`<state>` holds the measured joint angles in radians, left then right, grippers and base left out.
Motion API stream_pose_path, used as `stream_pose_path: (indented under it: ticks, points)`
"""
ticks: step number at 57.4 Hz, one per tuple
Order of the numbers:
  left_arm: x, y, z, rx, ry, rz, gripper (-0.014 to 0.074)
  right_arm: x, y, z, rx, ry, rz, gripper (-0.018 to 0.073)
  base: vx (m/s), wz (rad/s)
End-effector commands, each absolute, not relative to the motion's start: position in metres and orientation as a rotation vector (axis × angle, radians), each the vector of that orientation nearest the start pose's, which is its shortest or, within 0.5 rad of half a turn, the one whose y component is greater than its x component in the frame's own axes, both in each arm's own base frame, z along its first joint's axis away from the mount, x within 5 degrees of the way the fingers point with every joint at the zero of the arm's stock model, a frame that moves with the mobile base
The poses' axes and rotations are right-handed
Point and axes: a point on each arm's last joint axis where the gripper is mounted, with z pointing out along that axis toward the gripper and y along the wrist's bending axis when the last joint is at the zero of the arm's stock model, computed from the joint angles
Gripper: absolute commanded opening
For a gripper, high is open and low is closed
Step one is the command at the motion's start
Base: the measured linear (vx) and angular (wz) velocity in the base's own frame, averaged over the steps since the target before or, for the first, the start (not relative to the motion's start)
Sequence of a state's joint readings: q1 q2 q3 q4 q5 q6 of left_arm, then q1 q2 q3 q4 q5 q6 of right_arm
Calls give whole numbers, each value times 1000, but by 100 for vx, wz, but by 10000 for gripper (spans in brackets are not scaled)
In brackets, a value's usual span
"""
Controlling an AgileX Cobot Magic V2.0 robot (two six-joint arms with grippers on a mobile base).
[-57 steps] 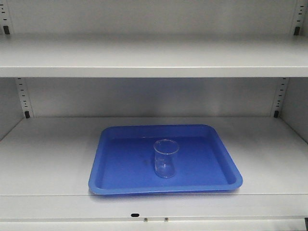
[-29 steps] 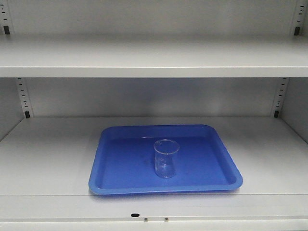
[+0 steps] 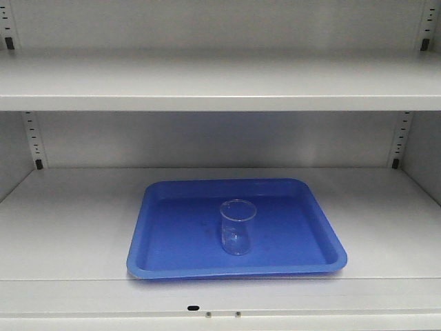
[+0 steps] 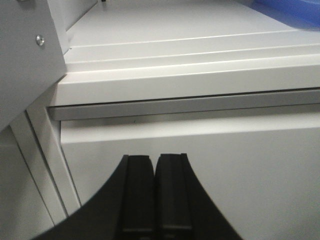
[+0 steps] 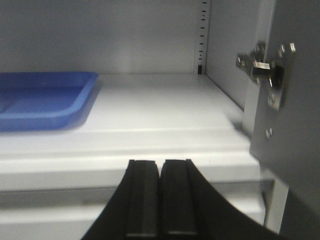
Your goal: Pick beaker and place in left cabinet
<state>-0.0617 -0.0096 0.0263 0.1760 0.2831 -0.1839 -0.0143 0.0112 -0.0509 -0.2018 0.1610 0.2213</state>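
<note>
The small clear beaker (image 3: 238, 227) stands upright in a blue tray (image 3: 165, 234) on the lower shelf of the pale grey cabinet (image 3: 69, 227). Neither gripper shows in the front view. My left gripper (image 4: 154, 158) is shut and empty, below and in front of the shelf's front edge (image 4: 190, 82), near the cabinet's left side. My right gripper (image 5: 161, 162) is shut and empty, low in front of the shelf's right part. The tray's corner (image 5: 60, 105) shows to its left. The beaker is out of both wrist views.
An upper shelf (image 3: 220, 86) runs above the tray. Slotted uprights (image 3: 33, 141) stand at the back corners. An open cabinet door with a metal hinge (image 5: 267, 75) is close on the right of my right gripper. A door panel (image 4: 25, 55) is at the left gripper's upper left.
</note>
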Motion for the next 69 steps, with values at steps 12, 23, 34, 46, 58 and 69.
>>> stream_pose_path:
  ticks: [12,23,34,46,58,69]
  points:
    - [55,0,191,13,1669,-31,4,56,-2,198,50,1545,7,-4,0,0]
    - [55,0,191,13,1669,-31,4,56,-2,197,42,1558,-4,-4,0,0]
    - [55,0,191,13,1669,-31,4,56,-2,197,42,1557,-4,-4,0,0]
    - [55,0,191,13,1669,-31,4,56,-2,197,42,1557,-4,-4,0,0]
    - [55,0,191,13,1669,-31,4,56,-2,197,42,1557,-4,-4,0,0]
    - [55,0,191,13,1669,-31,4,56,-2,197,42,1557,-4,-4,0,0]
